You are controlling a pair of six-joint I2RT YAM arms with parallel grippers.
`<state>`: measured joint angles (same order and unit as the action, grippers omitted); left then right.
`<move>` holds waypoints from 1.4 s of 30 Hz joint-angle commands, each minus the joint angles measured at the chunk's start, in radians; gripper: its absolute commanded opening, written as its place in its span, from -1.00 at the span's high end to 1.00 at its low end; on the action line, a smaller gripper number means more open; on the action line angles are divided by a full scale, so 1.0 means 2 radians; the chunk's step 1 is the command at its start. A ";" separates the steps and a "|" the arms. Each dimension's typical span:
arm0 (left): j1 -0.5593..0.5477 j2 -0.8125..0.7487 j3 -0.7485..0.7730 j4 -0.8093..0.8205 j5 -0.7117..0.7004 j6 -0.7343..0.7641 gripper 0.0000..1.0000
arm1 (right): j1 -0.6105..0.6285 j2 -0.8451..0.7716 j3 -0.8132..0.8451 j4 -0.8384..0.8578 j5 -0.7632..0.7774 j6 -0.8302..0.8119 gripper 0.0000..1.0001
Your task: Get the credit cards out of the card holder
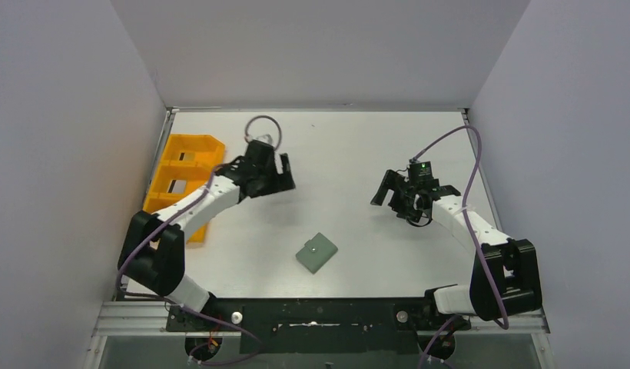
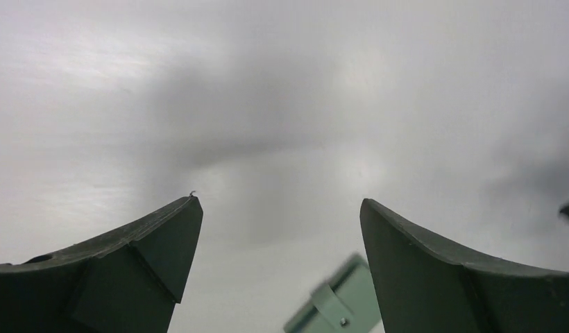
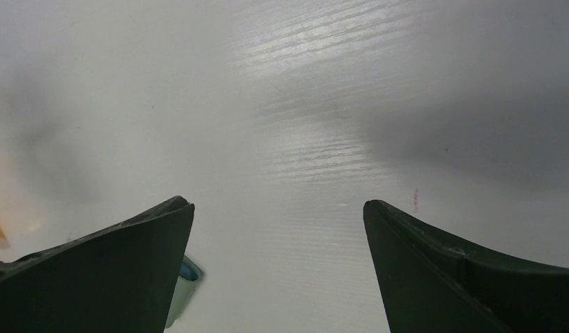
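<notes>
Card holder (image 1: 316, 253) lies shut on the desk (image 1: 350, 154); left hand (image 2: 282, 229) and right hand (image 3: 278, 236) hang wide, empty. Next, probably: reach down, unfold it.

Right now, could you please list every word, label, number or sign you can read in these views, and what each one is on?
No readable text in any view.
The card holder: plain grey-green outside, no lettering visible.
The orange tray: any marking is too small to tell.
The table: one faint pink mark, not legible as a sign.
</notes>
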<state>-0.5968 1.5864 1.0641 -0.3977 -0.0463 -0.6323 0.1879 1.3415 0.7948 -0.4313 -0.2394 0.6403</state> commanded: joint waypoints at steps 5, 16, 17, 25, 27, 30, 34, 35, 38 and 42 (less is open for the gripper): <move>0.235 -0.062 0.046 -0.013 -0.074 -0.006 -0.81 | 0.001 -0.021 0.021 -0.011 0.027 -0.009 -0.97; 0.338 0.006 0.065 0.015 -0.055 -0.009 -0.83 | 0.001 -0.027 0.020 -0.022 0.038 -0.015 -0.96; 0.340 0.016 0.067 0.015 -0.055 -0.006 -0.83 | 0.001 -0.027 0.020 -0.023 0.039 -0.015 -0.96; 0.358 0.075 0.080 0.036 -0.003 0.020 -0.82 | 0.001 -0.027 0.019 -0.025 0.042 -0.017 -0.96; 0.358 0.084 0.082 0.038 0.005 0.026 -0.82 | 0.001 -0.024 0.019 -0.026 0.041 -0.017 -0.96; 0.358 0.096 0.084 0.042 0.020 0.037 -0.79 | 0.001 -0.021 0.018 -0.025 0.041 -0.017 -0.96; 0.358 0.103 0.077 0.052 0.042 0.048 -0.74 | 0.001 -0.016 0.017 -0.024 0.040 -0.017 -0.96; 0.357 0.103 0.075 0.055 0.048 0.050 -0.72 | 0.001 -0.015 0.017 -0.024 0.040 -0.018 -0.96; 0.356 0.099 0.063 0.066 0.070 0.053 -0.67 | 0.001 -0.011 0.018 -0.024 0.040 -0.018 -0.95; 0.348 0.090 0.049 0.079 0.087 0.060 -0.64 | 0.001 -0.008 0.017 -0.021 0.039 -0.018 -0.96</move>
<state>0.1123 1.7882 1.1728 -0.3191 0.0589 -0.5449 0.1879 1.3239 0.7963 -0.4885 -0.1791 0.6140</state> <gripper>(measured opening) 0.825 0.980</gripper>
